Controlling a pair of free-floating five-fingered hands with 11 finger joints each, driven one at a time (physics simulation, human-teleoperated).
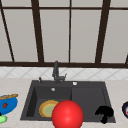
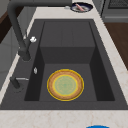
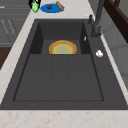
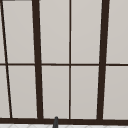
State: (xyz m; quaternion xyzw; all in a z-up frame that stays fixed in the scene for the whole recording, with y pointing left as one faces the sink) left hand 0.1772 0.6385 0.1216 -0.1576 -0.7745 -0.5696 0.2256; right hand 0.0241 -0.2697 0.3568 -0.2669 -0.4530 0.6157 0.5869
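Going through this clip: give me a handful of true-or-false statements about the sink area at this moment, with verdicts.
1. A round yellow-rimmed plate lies flat in the deep basin of the sink. True.
2. The right hand in the front view is curled round the tap. False: it hangs at the sink's front right corner, well apart from the tap.
3. A blue plate with food on it stands on the counter to the sink's left. True.
4. The plate in the basin stands upright against the wall. False: it lies flat on the bottom.
5. A red ball shows in the front view, low in the picture before the sink. True.
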